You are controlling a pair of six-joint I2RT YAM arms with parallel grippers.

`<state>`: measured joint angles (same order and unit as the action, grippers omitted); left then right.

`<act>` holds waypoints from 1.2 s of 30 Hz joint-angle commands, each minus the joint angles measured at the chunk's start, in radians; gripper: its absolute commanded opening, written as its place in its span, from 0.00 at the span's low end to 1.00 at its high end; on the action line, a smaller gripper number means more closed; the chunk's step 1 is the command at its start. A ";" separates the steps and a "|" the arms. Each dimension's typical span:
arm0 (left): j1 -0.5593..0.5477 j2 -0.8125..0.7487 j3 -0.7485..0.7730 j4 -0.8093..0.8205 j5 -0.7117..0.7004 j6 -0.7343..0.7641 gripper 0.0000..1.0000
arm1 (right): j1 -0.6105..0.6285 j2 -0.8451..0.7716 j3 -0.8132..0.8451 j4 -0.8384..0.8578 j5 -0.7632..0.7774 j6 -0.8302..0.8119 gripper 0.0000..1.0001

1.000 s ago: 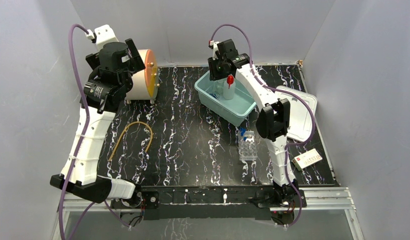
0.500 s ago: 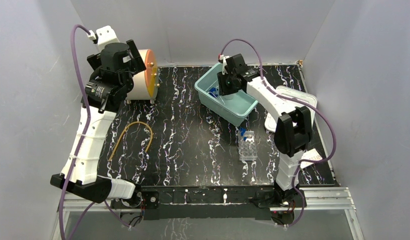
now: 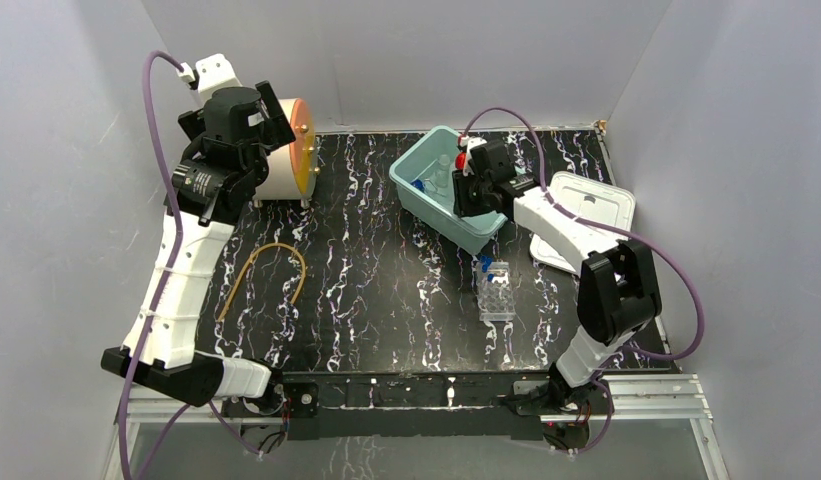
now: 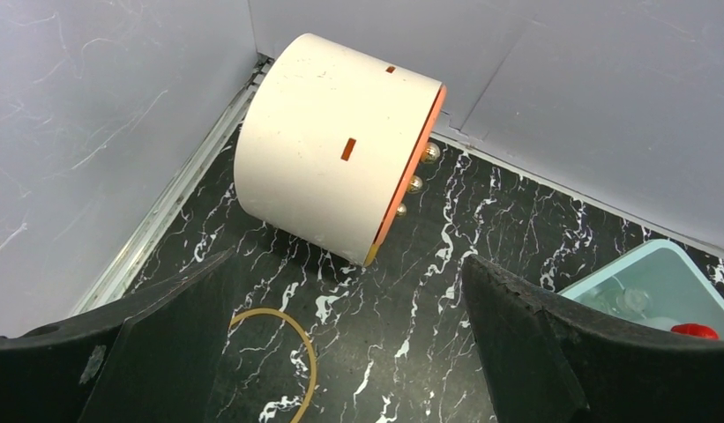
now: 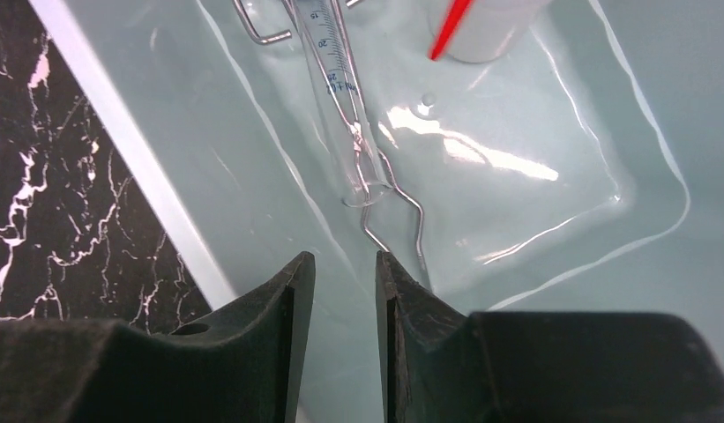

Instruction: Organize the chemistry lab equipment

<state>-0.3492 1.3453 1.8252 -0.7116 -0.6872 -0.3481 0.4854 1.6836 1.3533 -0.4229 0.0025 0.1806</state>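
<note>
**Top external view.** The right gripper (image 3: 467, 203) hangs inside the teal plastic tub (image 3: 483, 230), upper centre of the frame. The clear plastic tube rack (image 3: 496, 292) stands on the black marbled table, just beside the right forearm. A careless sweep of that arm could topple it. The loop of yellowish tubing (image 3: 262, 264) lies at left centre, not yet collected. No legible writing.

**Left wrist view.** The left gripper (image 4: 349, 352) has its jaws wide apart and empty. The big cream drum with orange face (image 4: 327, 150) lies ahead of it. Dropping towards the tubing risks clipping the drum. The drum carries small orange marks, no text.

**Right wrist view.** The right jaws are narrowly apart, holding nothing. They sit just over a graduated glass tube (image 5: 345, 115) and a bent steel wire (image 5: 395, 210). Descending or closing here could crack the glass or snag the wire. The white squeeze bottle with red nozzle (image 5: 492, 25) stands at top. The tube's numerals 15 and 20 are readable.
</note>
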 commanded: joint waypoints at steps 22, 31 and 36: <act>-0.003 -0.040 -0.003 -0.006 -0.001 0.000 0.96 | -0.016 0.158 0.135 0.085 -0.031 -0.062 0.42; -0.003 -0.039 -0.059 -0.072 0.055 -0.088 0.96 | -0.016 0.115 0.373 -0.118 -0.072 0.019 0.54; 0.002 -0.046 -0.187 -0.153 0.132 -0.214 0.97 | -0.001 0.072 0.371 -0.129 -0.112 0.062 0.57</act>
<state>-0.3489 1.3266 1.7271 -0.7712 -0.6239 -0.4519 0.4728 1.8217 1.6951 -0.4973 -0.0643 0.1894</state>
